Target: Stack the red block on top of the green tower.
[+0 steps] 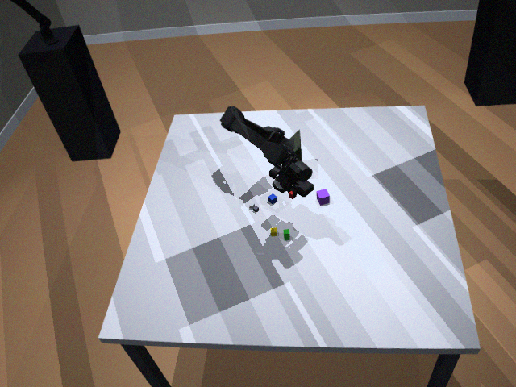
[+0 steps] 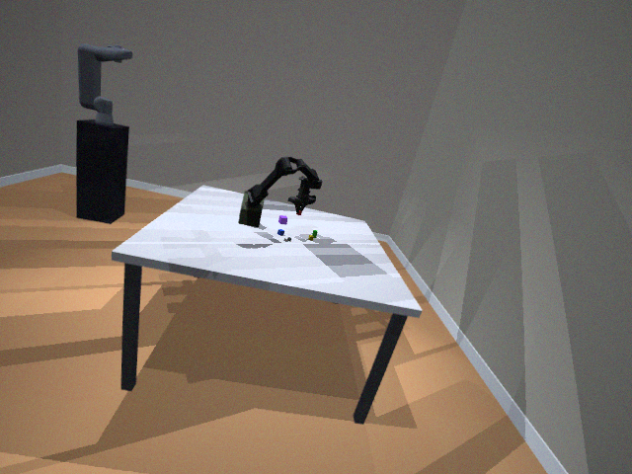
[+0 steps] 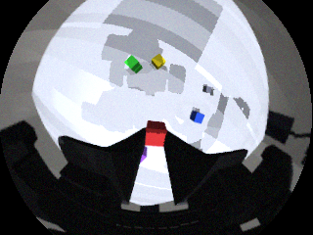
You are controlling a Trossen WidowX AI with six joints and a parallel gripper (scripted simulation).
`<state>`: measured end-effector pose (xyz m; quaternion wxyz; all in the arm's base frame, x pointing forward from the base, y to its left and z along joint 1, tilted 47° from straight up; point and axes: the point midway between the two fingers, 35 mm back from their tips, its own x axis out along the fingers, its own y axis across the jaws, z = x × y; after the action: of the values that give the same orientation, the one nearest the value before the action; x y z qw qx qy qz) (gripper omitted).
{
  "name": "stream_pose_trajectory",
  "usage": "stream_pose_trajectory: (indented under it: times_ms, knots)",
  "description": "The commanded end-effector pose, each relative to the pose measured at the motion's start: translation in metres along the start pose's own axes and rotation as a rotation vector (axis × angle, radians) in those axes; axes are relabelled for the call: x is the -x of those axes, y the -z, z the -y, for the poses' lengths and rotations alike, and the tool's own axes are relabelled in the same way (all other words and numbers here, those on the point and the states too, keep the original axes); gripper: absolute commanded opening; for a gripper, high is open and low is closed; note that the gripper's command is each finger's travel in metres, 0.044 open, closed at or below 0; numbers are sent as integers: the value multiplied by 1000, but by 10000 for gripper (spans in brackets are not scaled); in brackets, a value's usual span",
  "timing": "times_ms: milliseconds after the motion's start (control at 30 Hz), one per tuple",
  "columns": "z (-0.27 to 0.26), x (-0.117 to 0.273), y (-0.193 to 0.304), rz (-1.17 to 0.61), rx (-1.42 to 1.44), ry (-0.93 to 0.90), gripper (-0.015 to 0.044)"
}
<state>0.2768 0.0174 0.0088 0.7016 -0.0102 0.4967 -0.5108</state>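
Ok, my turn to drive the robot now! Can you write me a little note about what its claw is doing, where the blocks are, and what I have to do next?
Gripper: shut on the red block, held up off the table.
Green tower: standing upright, nearer the table's front than the gripper, with the yellow block close beside it.
Blue block and purple block: on the table on either side of the gripper.
Done: red block picked up.
Left: carry it over the green tower, lower it gently onto the top, open the gripper, pull away without bumping the tower.
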Motion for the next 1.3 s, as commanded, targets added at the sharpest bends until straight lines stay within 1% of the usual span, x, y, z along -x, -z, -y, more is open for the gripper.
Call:
stream_pose_trajectory:
  times_ms: [0, 33, 233, 733, 1267]
  knots:
    - [0, 7, 0, -5, -8, -4, 0]
    - [0, 3, 0, 0, -1, -2, 0]
    - [-4, 8, -5, -5, -8, -5, 0]
    - [-36, 12, -55, -5, -10, -9, 0]
    - [-59, 8, -110, 0, -13, -6, 0]
